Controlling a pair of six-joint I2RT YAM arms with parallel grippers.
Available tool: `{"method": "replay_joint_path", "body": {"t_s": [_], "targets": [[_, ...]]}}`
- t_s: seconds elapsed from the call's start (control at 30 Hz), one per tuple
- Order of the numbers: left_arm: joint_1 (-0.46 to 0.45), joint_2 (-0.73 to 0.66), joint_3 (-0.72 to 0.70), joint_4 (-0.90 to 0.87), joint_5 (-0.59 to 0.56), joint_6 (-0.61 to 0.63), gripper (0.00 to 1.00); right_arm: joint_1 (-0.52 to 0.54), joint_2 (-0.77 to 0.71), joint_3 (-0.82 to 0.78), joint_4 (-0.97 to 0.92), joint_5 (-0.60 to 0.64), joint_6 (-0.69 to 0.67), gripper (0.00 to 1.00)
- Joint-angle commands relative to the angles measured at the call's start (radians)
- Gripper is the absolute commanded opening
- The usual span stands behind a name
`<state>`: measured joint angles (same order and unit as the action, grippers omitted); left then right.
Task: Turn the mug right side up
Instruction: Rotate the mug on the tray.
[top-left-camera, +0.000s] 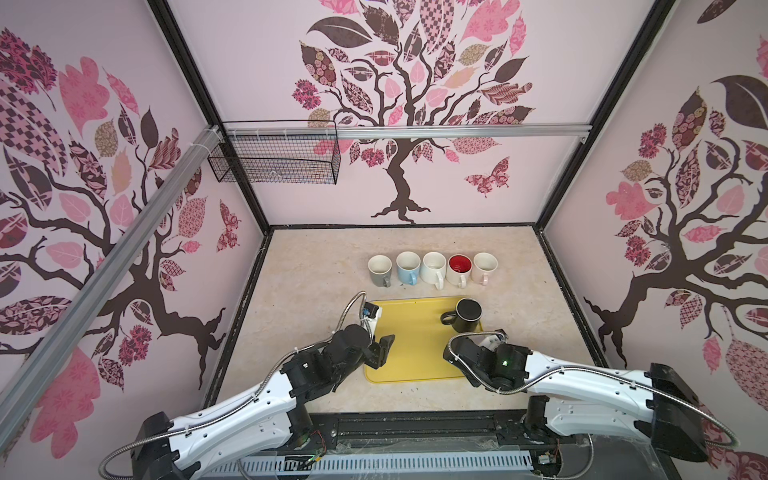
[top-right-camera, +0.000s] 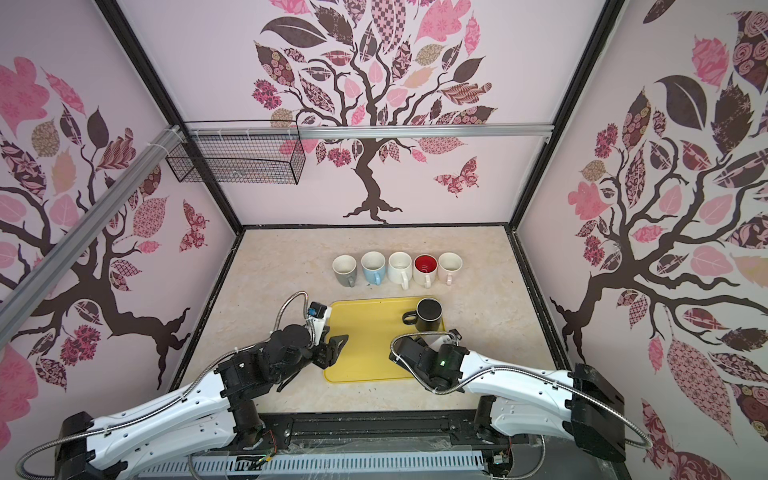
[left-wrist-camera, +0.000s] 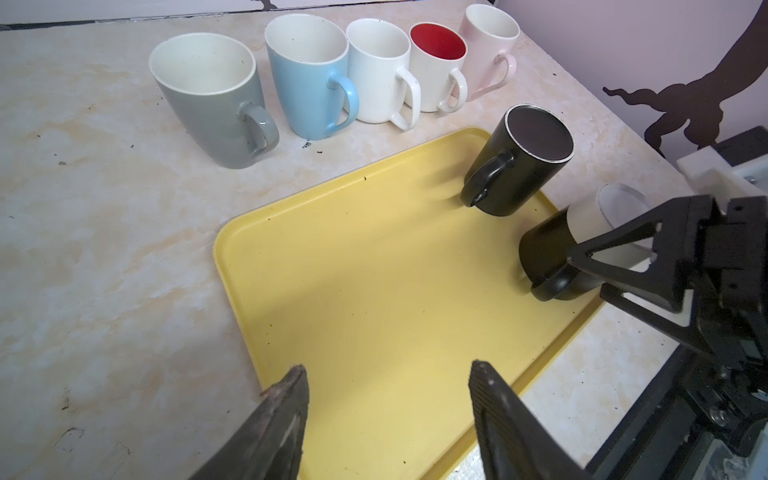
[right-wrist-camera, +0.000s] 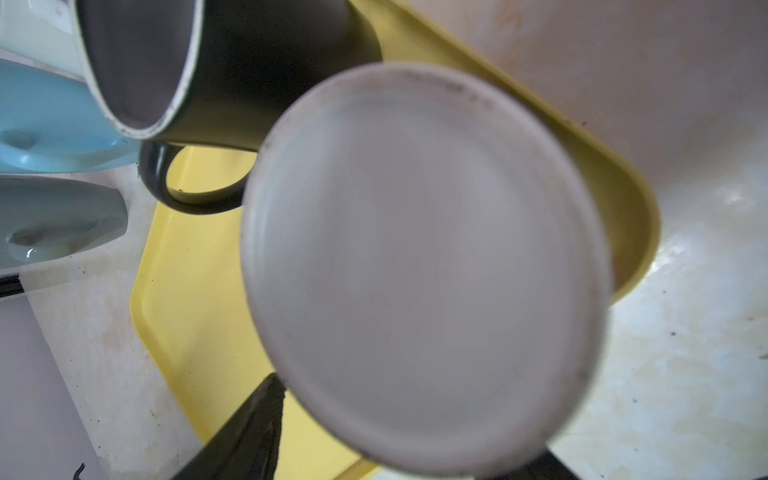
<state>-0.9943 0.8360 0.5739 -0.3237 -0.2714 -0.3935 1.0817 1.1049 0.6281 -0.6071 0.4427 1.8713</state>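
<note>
A mug (left-wrist-camera: 582, 241) with a black body and a white flat base stands upside down at the near right edge of the yellow tray (left-wrist-camera: 374, 270). My right gripper (left-wrist-camera: 586, 272) is shut on it. In the right wrist view its white base (right-wrist-camera: 424, 266) fills the picture, with a finger (right-wrist-camera: 266, 411) against its side. In both top views the right wrist (top-left-camera: 498, 357) hides this mug. A black mug (top-left-camera: 467, 313) stands at the tray's far right corner, a dark flat end up. My left gripper (left-wrist-camera: 390, 368) hangs open over the tray's near left edge, holding nothing.
Several upright mugs stand in a row behind the tray: grey (top-left-camera: 380, 270), blue (top-left-camera: 408, 268), white (top-left-camera: 434, 270), red-lined (top-left-camera: 459, 269) and pink (top-left-camera: 484, 268). A wire basket (top-left-camera: 274, 158) hangs on the back rail. Patterned walls close in the table on three sides.
</note>
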Motion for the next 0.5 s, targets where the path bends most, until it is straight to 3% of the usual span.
{"method": "replay_joint_path", "body": {"t_s": [0.0,0.33,0.47], "targets": [[0.005,0.004,-0.026,0.031,0.006,-0.007,0.65,-0.021,0.005,-0.017,0.017,0.000,0.082,0.68],[0.005,0.027,-0.030,0.047,0.026,-0.010,0.65,-0.048,0.037,-0.073,0.093,-0.039,0.059,0.65],[0.005,0.028,-0.026,0.048,0.029,-0.010,0.65,-0.049,0.018,-0.069,0.042,-0.040,0.040,0.61]]}}
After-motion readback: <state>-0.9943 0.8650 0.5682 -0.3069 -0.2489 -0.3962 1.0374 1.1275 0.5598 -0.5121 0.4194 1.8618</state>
